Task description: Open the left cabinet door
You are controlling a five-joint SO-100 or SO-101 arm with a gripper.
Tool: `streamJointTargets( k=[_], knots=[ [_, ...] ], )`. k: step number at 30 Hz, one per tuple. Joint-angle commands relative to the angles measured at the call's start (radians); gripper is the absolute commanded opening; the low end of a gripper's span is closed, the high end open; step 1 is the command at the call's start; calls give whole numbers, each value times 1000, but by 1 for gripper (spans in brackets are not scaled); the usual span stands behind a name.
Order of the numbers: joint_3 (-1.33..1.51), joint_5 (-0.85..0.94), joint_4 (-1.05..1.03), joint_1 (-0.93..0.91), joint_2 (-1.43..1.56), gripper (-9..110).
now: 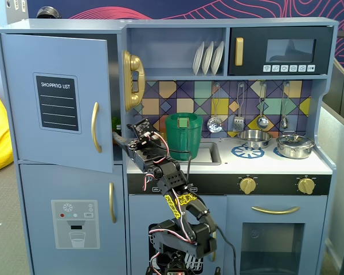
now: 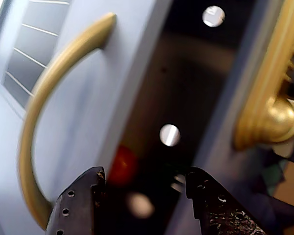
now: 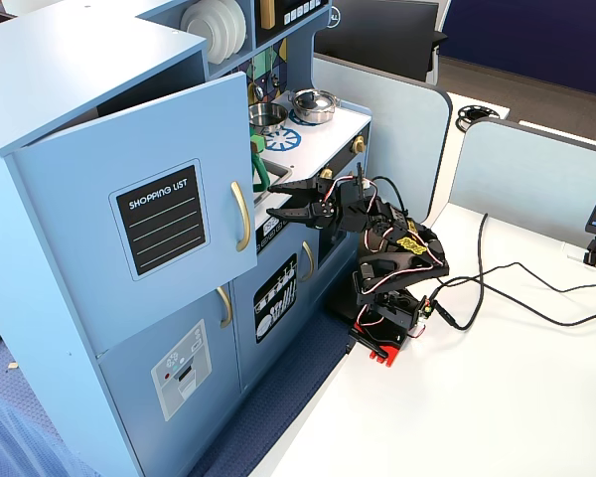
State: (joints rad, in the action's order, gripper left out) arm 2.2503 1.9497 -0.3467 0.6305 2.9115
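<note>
The left cabinet door [image 1: 51, 63] is pale blue, with a black "SHOPPING LIST" panel and a curved gold handle [image 1: 94, 127]. It stands partly ajar, its free edge swung out from the cabinet in both fixed views [image 3: 70, 229]. My gripper [image 1: 119, 140] is open at that free edge, just right of the handle [image 3: 240, 216]. In a fixed view the gripper [image 3: 270, 200] points at the gap and holds nothing. In the wrist view my gripper [image 2: 145, 172] faces the dark gap, with the door [image 2: 88, 98] and handle [image 2: 39, 98] to its left.
A gold toy phone [image 1: 133, 80] hangs on the cabinet wall right of the gap [image 2: 269, 98]. Below is a blue door with a water-dispenser panel [image 1: 74, 223]. A green pot [image 1: 183, 134] sits in the sink. Something red [image 2: 122, 164] shows inside the cabinet. Cables [image 3: 517, 288] cross the white table.
</note>
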Motion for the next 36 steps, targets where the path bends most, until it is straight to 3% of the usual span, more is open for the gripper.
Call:
streamJointTargets(
  k=[1,8,26,31,36],
  knots=[
    [-71,-32,-11,-75,-52,12],
    [-95,-3,117,-20,-227,12],
    [-26,250,348,431,-314,11],
    [-14,198,318,325,-290,10],
    [28,58,163,55,-210,8]
  ],
)
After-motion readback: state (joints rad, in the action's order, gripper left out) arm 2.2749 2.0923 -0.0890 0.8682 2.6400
